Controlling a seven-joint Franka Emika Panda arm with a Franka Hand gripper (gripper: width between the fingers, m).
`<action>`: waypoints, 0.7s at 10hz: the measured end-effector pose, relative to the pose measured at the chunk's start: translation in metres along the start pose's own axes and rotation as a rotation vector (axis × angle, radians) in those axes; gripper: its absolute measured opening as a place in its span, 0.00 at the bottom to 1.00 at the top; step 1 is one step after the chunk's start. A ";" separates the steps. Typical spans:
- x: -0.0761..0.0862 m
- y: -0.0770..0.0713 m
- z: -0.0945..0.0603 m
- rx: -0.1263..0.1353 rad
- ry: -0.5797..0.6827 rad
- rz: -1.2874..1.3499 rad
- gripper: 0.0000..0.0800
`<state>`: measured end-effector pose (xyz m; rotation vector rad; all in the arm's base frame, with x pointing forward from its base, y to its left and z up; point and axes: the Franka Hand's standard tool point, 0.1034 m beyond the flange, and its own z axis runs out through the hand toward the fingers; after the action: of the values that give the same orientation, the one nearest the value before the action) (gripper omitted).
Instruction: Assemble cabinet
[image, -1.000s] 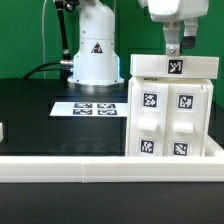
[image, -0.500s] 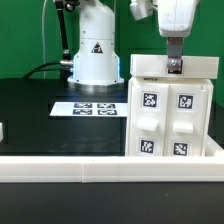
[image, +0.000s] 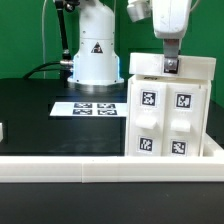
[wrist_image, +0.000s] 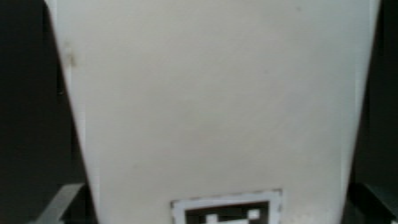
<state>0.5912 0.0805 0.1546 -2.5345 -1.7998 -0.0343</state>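
Observation:
The cabinet is a tall white box with two tagged panels on its front, standing at the exterior view's right. Its white top panel lies across the top. My gripper has come straight down onto that top panel and covers its tag in the exterior view. In the wrist view the top panel fills the picture, with its tag at the edge. A dark fingertip shows just outside each long side of the panel. The jaws stand apart, straddling the panel.
The marker board lies flat on the black table left of the cabinet. The white robot base with a triangle sticker stands behind it. A white rail runs along the front edge.
My gripper has come down and slightly to the exterior view's left, from above the top panel onto it, now hiding the panel's tag. The cabinet has moved slightly to the left.

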 end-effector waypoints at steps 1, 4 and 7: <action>0.000 0.000 0.000 0.000 0.000 0.024 0.70; 0.000 0.000 0.000 0.000 0.001 0.163 0.70; 0.000 0.000 0.000 0.001 0.001 0.360 0.70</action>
<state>0.5912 0.0803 0.1545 -2.8122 -1.3146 -0.0248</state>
